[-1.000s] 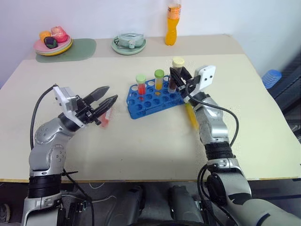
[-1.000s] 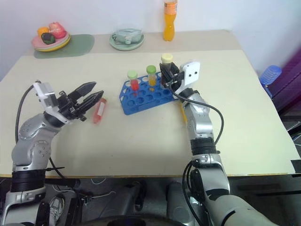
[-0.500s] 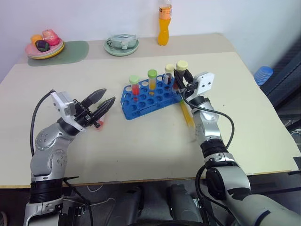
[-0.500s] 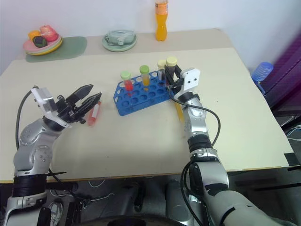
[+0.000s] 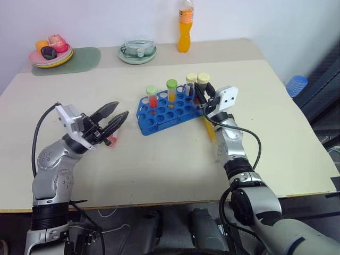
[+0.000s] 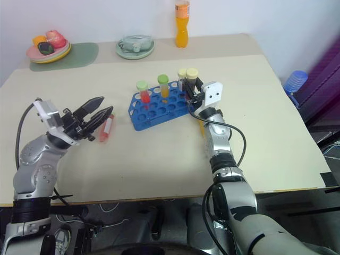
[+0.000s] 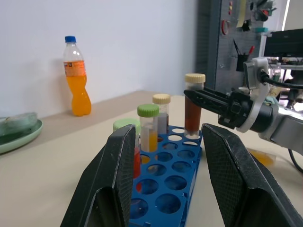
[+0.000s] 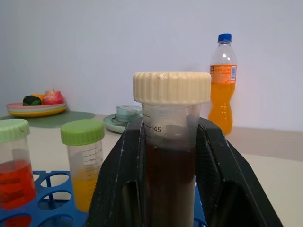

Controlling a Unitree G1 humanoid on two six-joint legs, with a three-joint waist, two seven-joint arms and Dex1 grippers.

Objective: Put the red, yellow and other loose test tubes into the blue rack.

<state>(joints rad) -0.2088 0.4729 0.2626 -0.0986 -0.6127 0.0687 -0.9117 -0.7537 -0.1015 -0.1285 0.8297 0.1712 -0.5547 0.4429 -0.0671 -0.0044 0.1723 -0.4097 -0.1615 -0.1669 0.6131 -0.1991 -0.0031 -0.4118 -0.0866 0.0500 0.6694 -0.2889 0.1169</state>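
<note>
The right pincer [image 5: 200, 91] is lowering the brown tube [image 5: 202, 88] into the blue rack [image 5: 169, 109].

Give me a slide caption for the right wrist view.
Right gripper clamps a cream-capped tube of dark brown liquid above the bright blue plastic rack.

A bright blue rack [image 5: 169, 109] holds a red tube [image 5: 152, 98] and a yellow tube [image 5: 172, 91], both green-capped.

Both head eyes are looking down over the surface [image 5: 159, 159], while both wrist cameras are facing the blue rack [image 7: 163, 170] closely.
</note>
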